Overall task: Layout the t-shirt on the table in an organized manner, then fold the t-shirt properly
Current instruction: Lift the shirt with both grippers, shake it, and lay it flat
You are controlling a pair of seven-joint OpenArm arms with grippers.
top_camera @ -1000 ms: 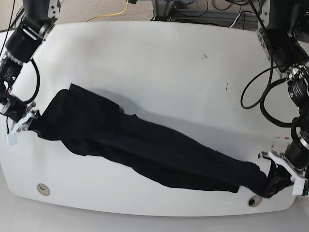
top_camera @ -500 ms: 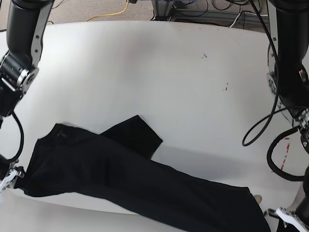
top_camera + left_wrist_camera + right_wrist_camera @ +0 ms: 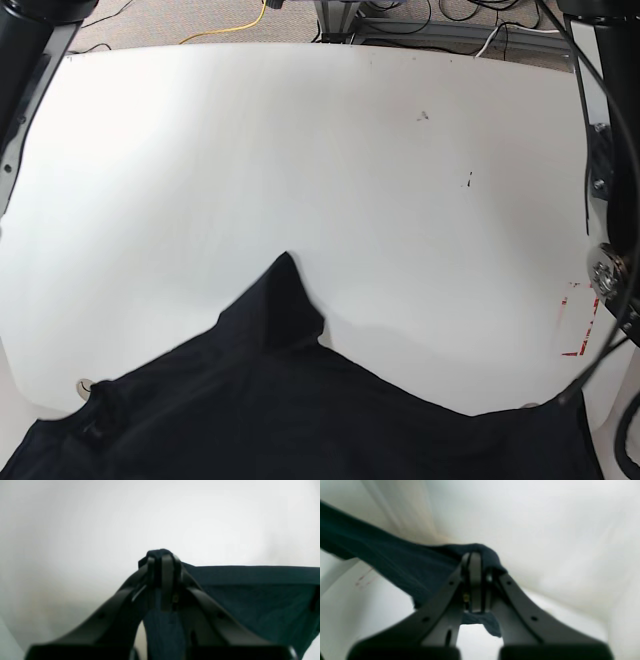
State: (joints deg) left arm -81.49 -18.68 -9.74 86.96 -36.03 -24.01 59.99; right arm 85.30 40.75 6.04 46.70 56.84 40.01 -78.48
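Base view: the t-shirt (image 3: 300,420) appears as a plain black fabric sheet filling the lower edge of the frame, stretched across its full width. One pointed flap of cloth rises toward the middle of the table (image 3: 300,150). The garment covers the near edge of the white tabletop; whether the lower portion rests on the surface or hangs above it cannot be determined. A red tape outline (image 3: 577,322) lies near the right border, just beside the cloth's upper right corner. Dark specks (image 3: 424,116) mark the far half of the tabletop. Neither gripper is visible here; only arm segments show at the frame sides.

Left wrist view supplies what the base view lacks. The left gripper (image 3: 161,560) has its jaws pressed together on a bunched corner of the t-shirt (image 3: 250,592), whose hemmed edge runs taut to the right.

Right wrist view: the right gripper (image 3: 475,557) is likewise clamped tight on a fold of the t-shirt (image 3: 395,560), the cloth stretching away to the left. A small tail of fabric hangs below the fingers. Faint red marks show on the white surface underneath.
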